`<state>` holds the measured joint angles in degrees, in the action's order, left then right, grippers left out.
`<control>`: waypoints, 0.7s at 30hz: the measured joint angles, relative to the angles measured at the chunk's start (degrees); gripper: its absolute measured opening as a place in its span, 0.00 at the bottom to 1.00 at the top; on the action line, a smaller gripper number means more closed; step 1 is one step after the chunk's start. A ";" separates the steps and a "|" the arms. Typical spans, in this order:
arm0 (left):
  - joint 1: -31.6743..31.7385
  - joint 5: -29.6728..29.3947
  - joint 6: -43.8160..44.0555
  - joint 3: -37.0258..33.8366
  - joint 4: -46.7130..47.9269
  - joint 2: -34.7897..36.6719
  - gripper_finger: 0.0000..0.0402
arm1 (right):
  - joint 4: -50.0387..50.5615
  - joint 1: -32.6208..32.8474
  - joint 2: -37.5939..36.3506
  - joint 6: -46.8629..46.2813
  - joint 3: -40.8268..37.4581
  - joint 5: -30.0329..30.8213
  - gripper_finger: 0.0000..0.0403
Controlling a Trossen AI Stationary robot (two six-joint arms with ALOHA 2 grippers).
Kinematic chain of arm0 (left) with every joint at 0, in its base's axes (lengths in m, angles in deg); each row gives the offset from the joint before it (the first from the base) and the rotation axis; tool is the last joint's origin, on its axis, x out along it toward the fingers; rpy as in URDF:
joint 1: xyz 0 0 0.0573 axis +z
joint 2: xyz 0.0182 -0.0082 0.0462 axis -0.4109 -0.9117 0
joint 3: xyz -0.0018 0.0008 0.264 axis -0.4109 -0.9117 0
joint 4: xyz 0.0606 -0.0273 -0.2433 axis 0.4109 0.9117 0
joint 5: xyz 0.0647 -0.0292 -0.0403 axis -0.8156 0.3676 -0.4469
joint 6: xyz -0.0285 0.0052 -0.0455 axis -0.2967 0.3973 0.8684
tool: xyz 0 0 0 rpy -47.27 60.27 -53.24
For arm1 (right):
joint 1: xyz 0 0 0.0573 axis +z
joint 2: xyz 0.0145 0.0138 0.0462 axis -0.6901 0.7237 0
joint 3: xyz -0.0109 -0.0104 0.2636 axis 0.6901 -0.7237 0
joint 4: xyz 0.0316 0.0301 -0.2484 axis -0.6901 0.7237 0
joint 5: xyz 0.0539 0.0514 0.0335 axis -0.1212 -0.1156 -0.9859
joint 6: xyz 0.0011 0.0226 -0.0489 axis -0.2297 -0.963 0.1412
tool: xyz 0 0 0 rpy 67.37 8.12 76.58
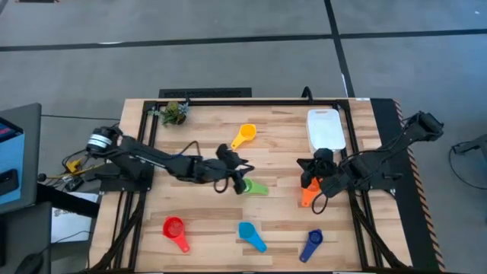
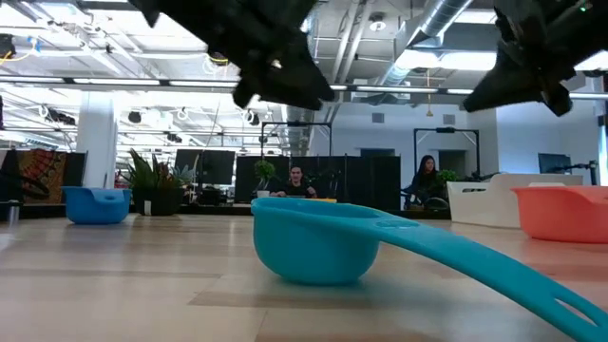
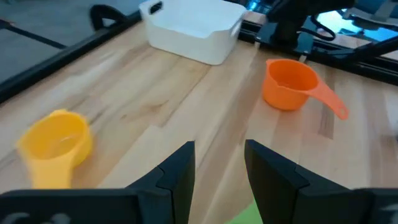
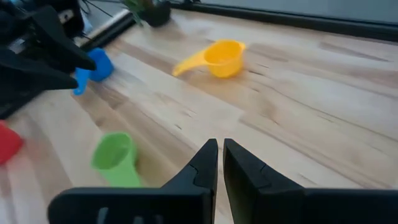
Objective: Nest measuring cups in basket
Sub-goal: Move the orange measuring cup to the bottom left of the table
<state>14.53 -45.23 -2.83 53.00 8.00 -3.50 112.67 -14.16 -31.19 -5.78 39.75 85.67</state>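
Observation:
My left gripper [image 1: 240, 181] [image 3: 217, 174] is open and hovers by the green cup [image 1: 257, 187] [image 4: 115, 159], a sliver of which shows under the fingers. My right gripper [image 1: 313, 173] [image 4: 220, 163] is shut and empty, above the table just far of the orange cup [image 1: 308, 195] [image 3: 291, 83], which stands on its base. The white basket [image 1: 326, 128] [image 3: 193, 28] sits near the far right corner. The yellow cup [image 1: 243, 135] [image 4: 217, 57], red cup [image 1: 175, 230], light blue cup [image 1: 251, 234] [image 2: 313, 245] and dark blue cup [image 1: 312, 245] lie apart on the table. Another blue cup [image 4: 93, 66] lies beside the left arm.
A small green plant [image 1: 176, 113] stands at the far left corner. A black frame [image 1: 251, 100] runs around the table's edges. Bare wood lies between the yellow cup and the basket. People sit in the room beyond the table [image 2: 296, 180].

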 joint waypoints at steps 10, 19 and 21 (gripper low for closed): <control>6.47 12.63 2.02 9.03 -1.04 -10.00 0.32 | 20.39 -1.96 0.85 -10.36 4.73 -7.45 0.03; 6.83 13.13 1.73 20.73 -0.38 -21.41 0.32 | 34.27 -1.34 1.95 -12.33 11.97 -12.89 0.11; 6.83 13.13 1.78 22.96 -0.05 -23.31 0.32 | 37.17 -1.36 1.94 -13.48 12.57 -14.86 0.14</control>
<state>21.36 -32.10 -1.05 75.96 7.95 -26.81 149.83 -15.52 -29.25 -19.25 52.33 70.81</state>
